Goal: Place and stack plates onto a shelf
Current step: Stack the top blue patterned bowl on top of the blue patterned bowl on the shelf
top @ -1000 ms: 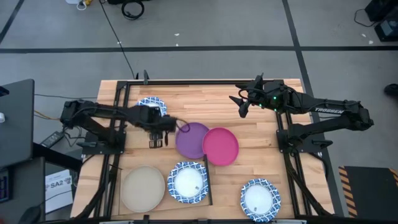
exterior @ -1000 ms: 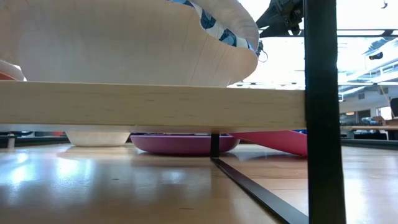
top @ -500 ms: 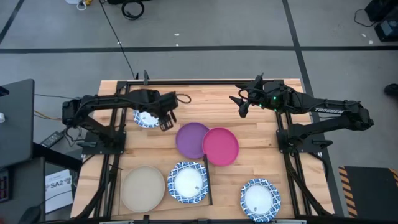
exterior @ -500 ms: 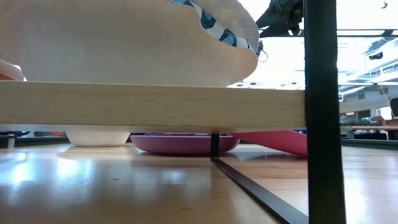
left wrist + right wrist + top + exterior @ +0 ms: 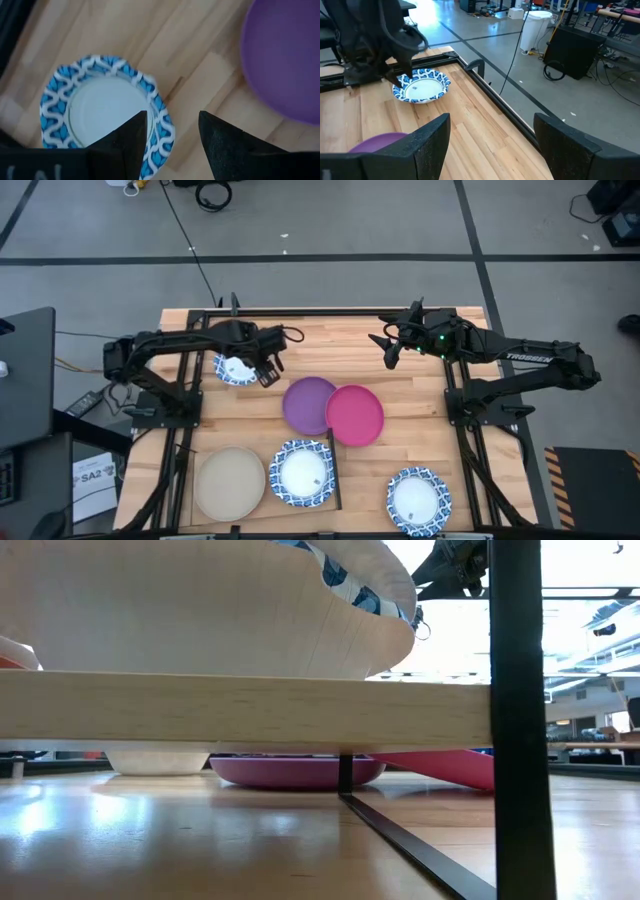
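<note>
Hovering over the table's far left part, the left gripper stands with fingers part open and nothing held. A blue-rimmed plate lies directly beneath it, one finger over its rim. Beside the gripper, toward the table's middle, sits the purple plate, overlapped by the magenta plate. The shelf lies well apart, at the near edge, bearing two plates. The right gripper waits open and empty at the far right. Judgement: pickup approach in hand; the next move requires descent and closure on the rim.
</note>
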